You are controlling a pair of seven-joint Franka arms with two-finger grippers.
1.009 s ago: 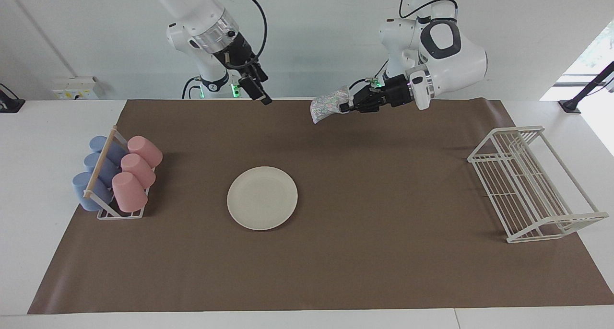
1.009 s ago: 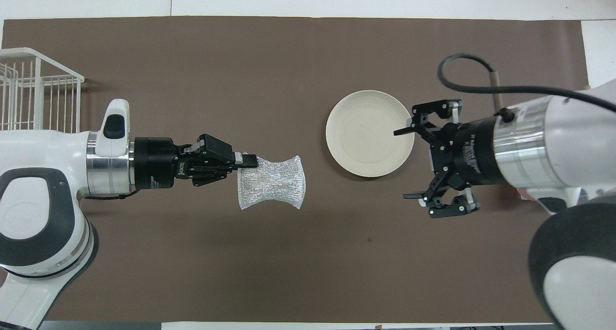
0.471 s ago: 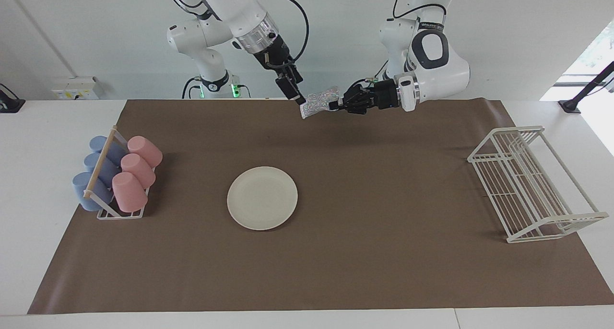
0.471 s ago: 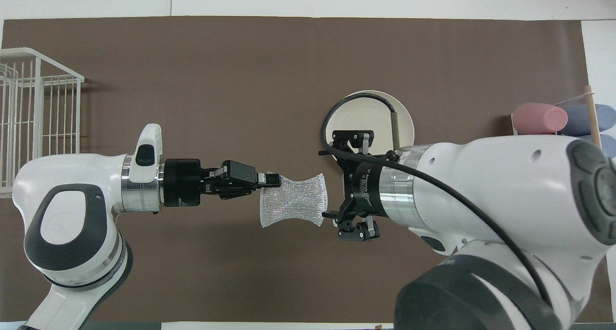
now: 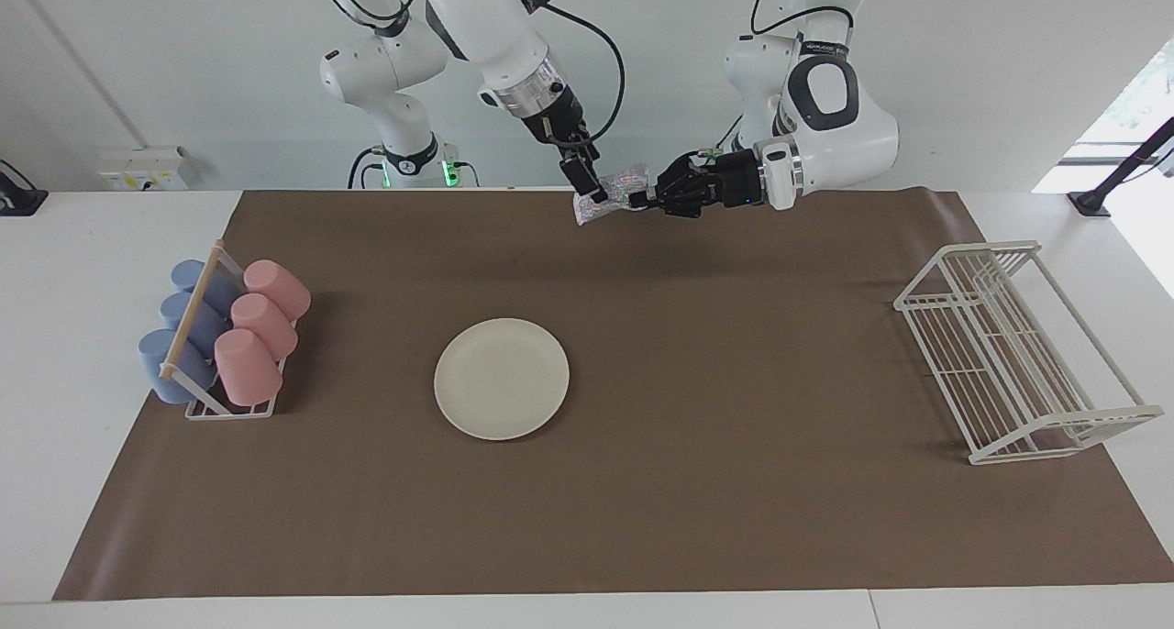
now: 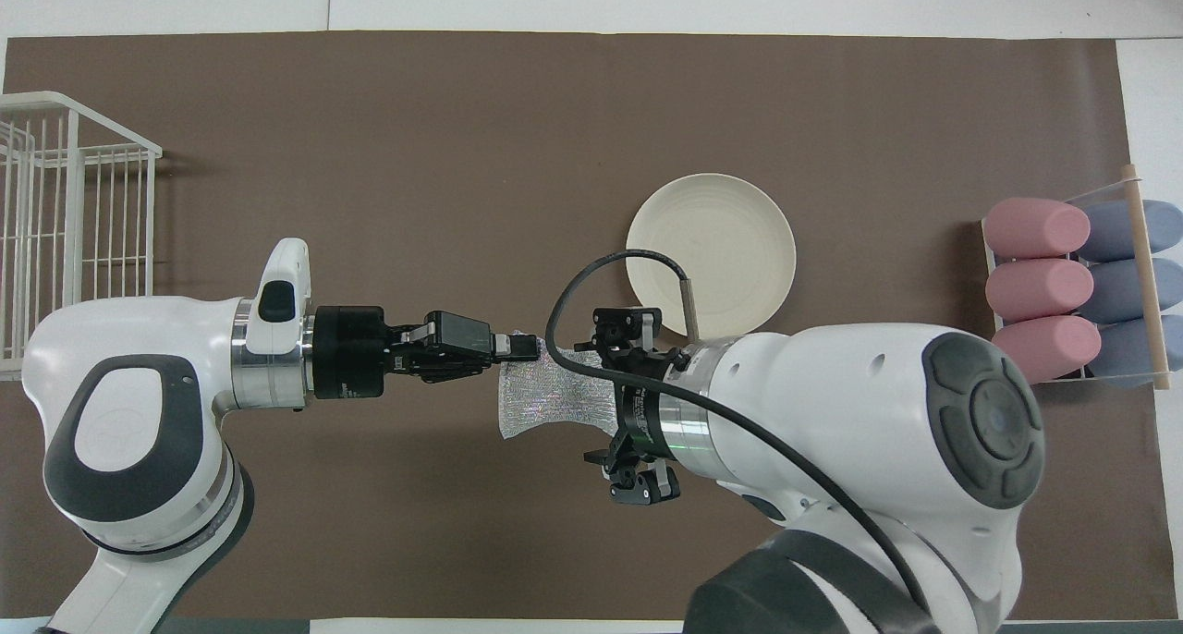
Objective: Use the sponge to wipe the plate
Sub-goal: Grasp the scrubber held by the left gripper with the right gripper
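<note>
The cream-white plate (image 5: 502,379) lies flat on the brown mat, bare; it also shows in the overhead view (image 6: 712,246). My left gripper (image 5: 645,198) (image 6: 518,346) is shut on one end of the silvery speckled sponge (image 5: 598,200) (image 6: 541,403) and holds it in the air over the middle of the mat, clear of the plate. My right gripper (image 5: 592,189) (image 6: 584,401) is open, and its fingers straddle the sponge's free end. I cannot tell whether they touch it.
A stand of pink and blue cups (image 5: 220,336) (image 6: 1072,287) sits at the right arm's end of the mat. A white wire dish rack (image 5: 1018,354) (image 6: 65,227) stands at the left arm's end. The brown mat (image 5: 734,482) covers the table.
My right arm has swung in from over the plate's side to the sponge, and its open fingers now reach around the sponge's free end. My left gripper shifted toward it, then held still.
</note>
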